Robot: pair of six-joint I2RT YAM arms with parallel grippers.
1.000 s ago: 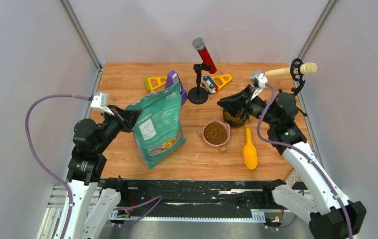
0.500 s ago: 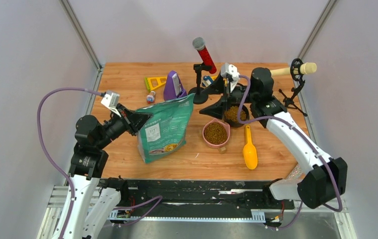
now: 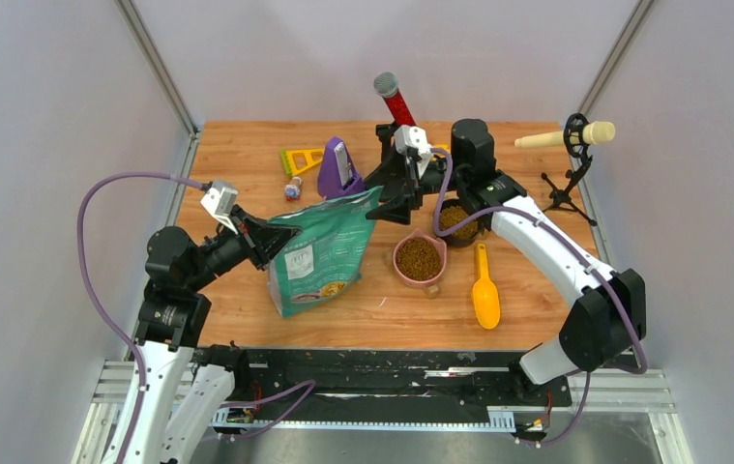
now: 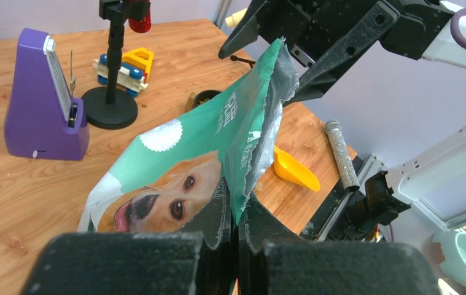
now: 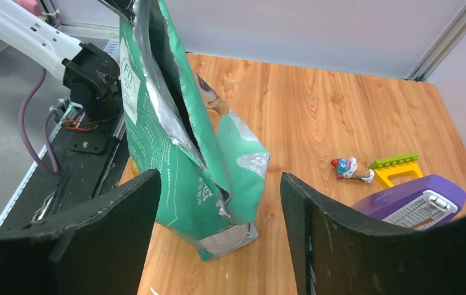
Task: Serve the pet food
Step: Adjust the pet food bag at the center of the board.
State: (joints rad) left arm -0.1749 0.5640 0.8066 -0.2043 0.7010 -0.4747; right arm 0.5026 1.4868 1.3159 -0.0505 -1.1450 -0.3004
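The teal-green bag (image 3: pixel 322 259) stands left of centre, its torn top open. My left gripper (image 3: pixel 283 234) is shut on the bag's top left corner; in the left wrist view the jaws (image 4: pixel 240 216) pinch the torn edge of the bag (image 4: pixel 175 160). My right gripper (image 3: pixel 385 200) is open at the bag's top right corner; in the right wrist view its open jaws (image 5: pixel 219 178) straddle the bag's (image 5: pixel 175 147) upper edge. Brown pet food fills a pink bowl (image 3: pixel 420 259) and a dark bowl (image 3: pixel 457 222). Whether pet food lies inside the bag is hidden.
A yellow scoop (image 3: pixel 484 290) lies right of the pink bowl. Behind the bag stand a purple metronome (image 3: pixel 337 166) and a red microphone (image 3: pixel 394 97) on a black stand. A yellow toy (image 3: pixel 300 159) lies at the back left, a beige microphone (image 3: pixel 575 135) at the back right.
My right arm swung left from the dark bowl to the bag's top right corner and its jaws opened. My left gripper shifted right with the bag's corner, tilting the bag.
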